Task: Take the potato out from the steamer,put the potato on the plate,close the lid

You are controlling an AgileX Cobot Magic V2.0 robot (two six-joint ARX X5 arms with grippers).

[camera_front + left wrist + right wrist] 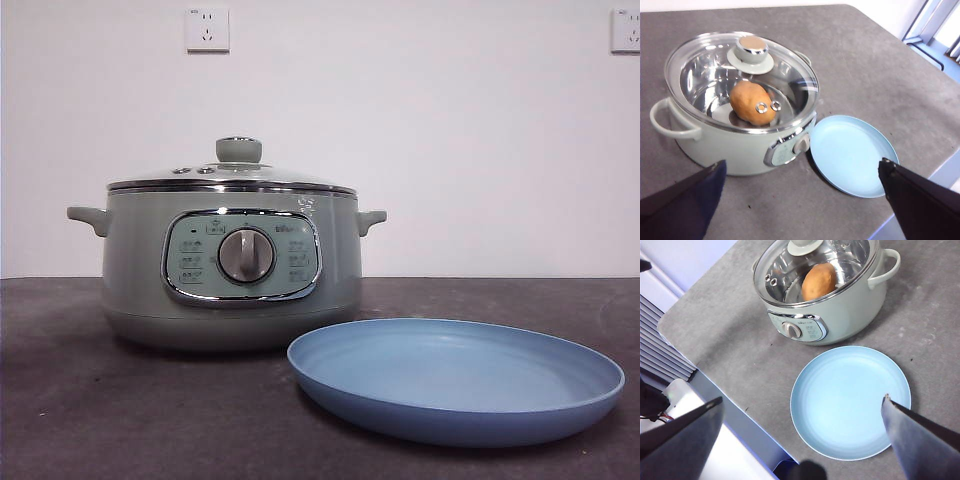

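The sage-green steamer [230, 265] stands at the left of the front view with its glass lid [232, 178] shut on it. The orange-brown potato [751, 102] lies inside, seen through the lid in the left wrist view, and also in the right wrist view [819, 281]. The blue plate [455, 378] lies empty on the table, in front of and to the right of the steamer. My left gripper [800, 200] is open, high above the steamer and plate. My right gripper [802, 432] is open, high above the plate [850, 402]. Neither arm shows in the front view.
The dark grey table [80, 400] ends at an edge close to the plate in the wrist views [715, 385]. Two wall sockets [207, 29] sit on the white wall behind.
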